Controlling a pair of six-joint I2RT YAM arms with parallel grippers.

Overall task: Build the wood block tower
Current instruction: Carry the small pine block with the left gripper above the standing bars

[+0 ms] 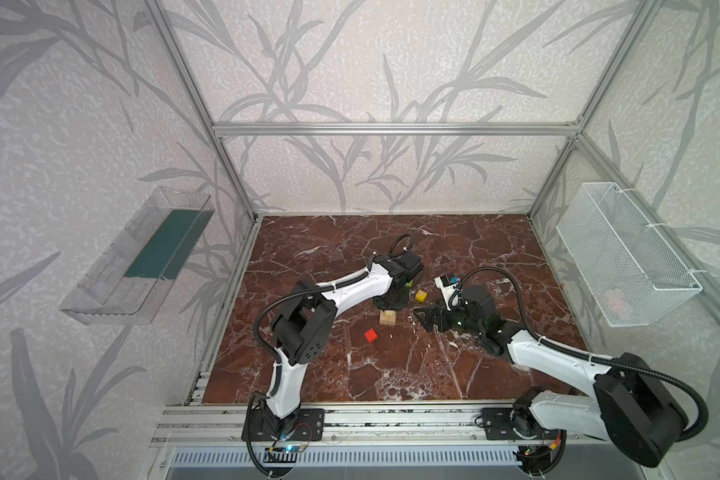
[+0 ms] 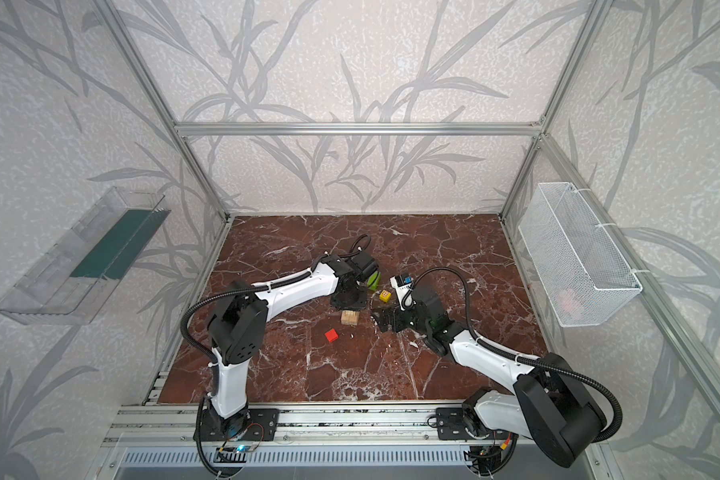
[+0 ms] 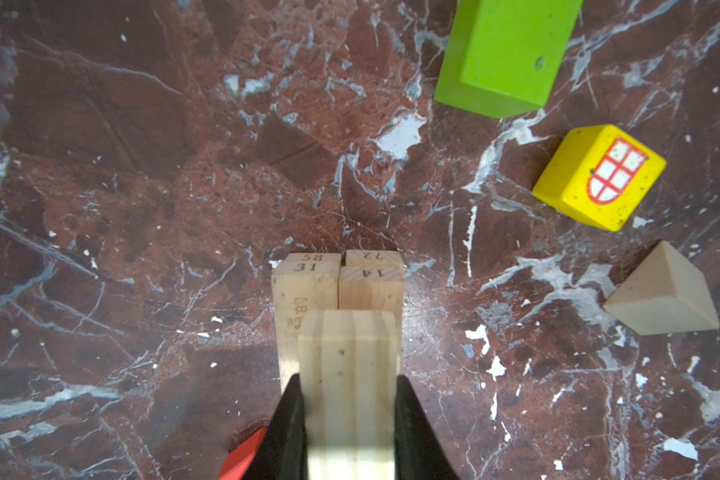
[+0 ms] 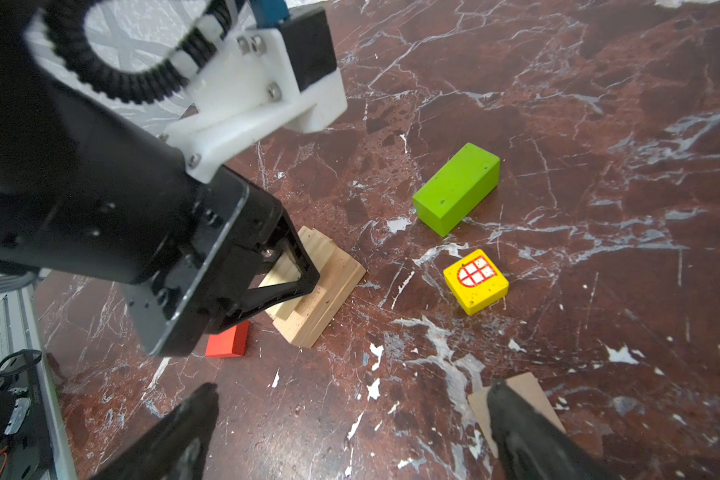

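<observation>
Two layers of pale wood planks (image 3: 308, 286) form the tower base mid-table; my left gripper (image 3: 348, 380) is clenched on another plank (image 3: 348, 345) just over them, and I cannot tell whether it touches. The red cube (image 3: 242, 457) peeks from behind a left finger, the lime-green bar (image 3: 504, 54) is cut off by the frame edge, and the yellow cube (image 3: 599, 176) lies in full sight. My right gripper (image 4: 354, 390) hangs with jaws spread wide, one finger covering part of the small plain wood piece (image 4: 520, 386).
</observation>
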